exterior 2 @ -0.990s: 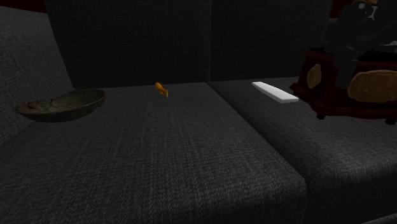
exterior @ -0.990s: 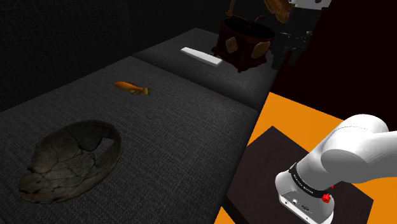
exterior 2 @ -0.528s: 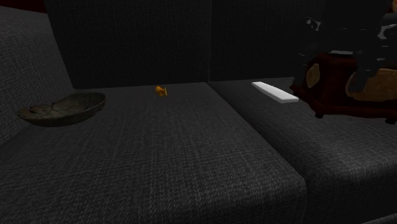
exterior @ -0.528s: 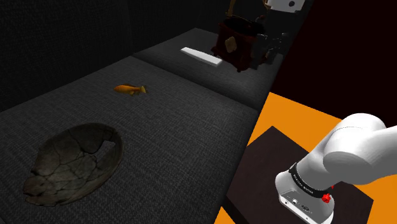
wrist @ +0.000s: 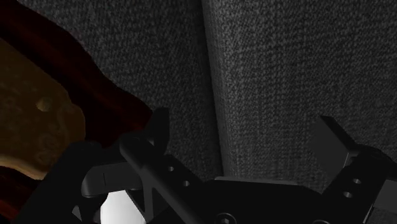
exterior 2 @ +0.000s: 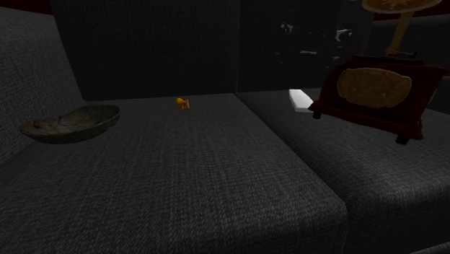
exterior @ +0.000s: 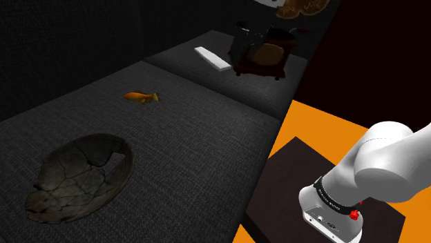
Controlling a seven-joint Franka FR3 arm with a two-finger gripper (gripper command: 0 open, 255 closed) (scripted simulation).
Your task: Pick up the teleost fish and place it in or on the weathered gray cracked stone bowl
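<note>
The small orange fish (exterior: 141,96) (exterior 2: 183,103) lies on the dark grey fabric cushion (exterior: 200,138), toward its back. A cracked grey stone bowl (exterior: 76,176) (exterior 2: 71,123) rests on the same cushion, well off to the shoulder view's lower left of the fish. My black gripper (exterior: 243,38) (exterior 2: 311,54) (wrist: 245,133) hangs over the neighbouring cushion, far from both, beside a dark red object. In the wrist view its fingers (wrist: 159,127) stand apart, open, with only fabric and the cushion seam between them.
A dark red wooden object with tan panels (exterior: 261,55) (exterior 2: 375,94) (wrist: 38,121) sits tilted right beside the gripper. A white flat slab (exterior: 212,59) (exterior 2: 299,99) lies partly behind it. The sofa's backrest rises behind the cushions. The dark stand (exterior: 304,179) sits on orange floor.
The gripper has moved toward the shoulder view's left. The dark red object has shifted and tipped, now covering part of the white slab. Fish and bowl settled slightly at first.
</note>
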